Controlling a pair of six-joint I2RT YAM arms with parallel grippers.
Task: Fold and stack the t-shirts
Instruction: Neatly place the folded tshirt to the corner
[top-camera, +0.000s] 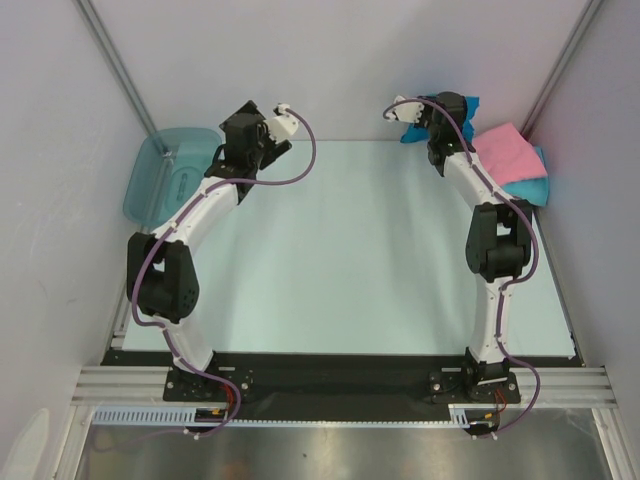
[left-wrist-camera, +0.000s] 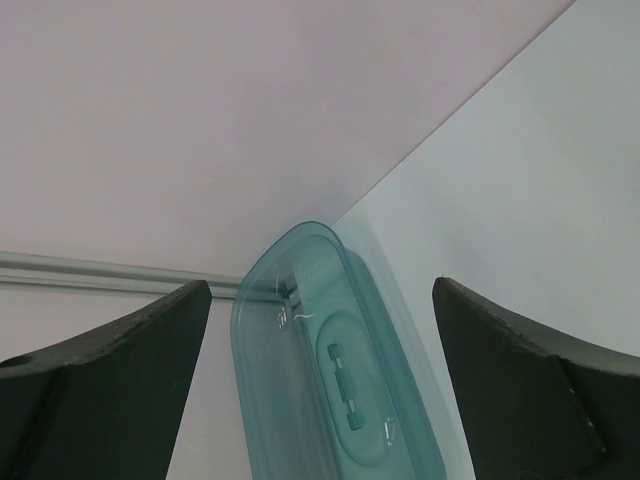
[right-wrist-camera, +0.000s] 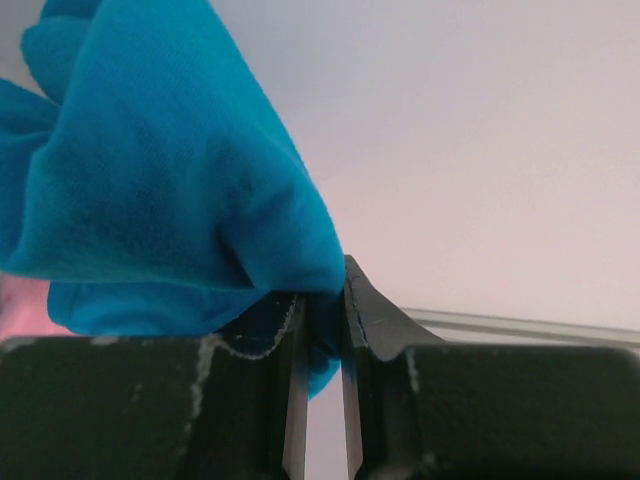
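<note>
**A:** Nearest in, what is there to work with?

**B:** Bare table (top-camera: 350, 260) in the middle. That is where I would spread the shirt before folding it.

**A:** And the left side?

**B:** The left gripper (left-wrist-camera: 320, 292) is at about ten o'clock with its jaws wide apart and nothing in them. It faces the teal bin (top-camera: 165, 180).

**A:** And further back?

**B:** At one o'clock the right gripper (right-wrist-camera: 322, 300) is clamped on a bunched fold of the blue t-shirt (right-wrist-camera: 160, 170). The pink t-shirt (top-camera: 505, 150) lies at two o'clock on some turquoise cloth (top-camera: 532, 188).

**A:** How would you do this step well?

**B:** Draw the shirt slowly toward six o'clock and keep it clear of the pink one, so the pile isn't dragged along. The free claw could take a second corner.

**A:** Which way does it point?

**B:** I can't tell, it is crumpled. No collar or hem shows, so no long axis can be read. Its bulk hangs down from the grip.
</note>
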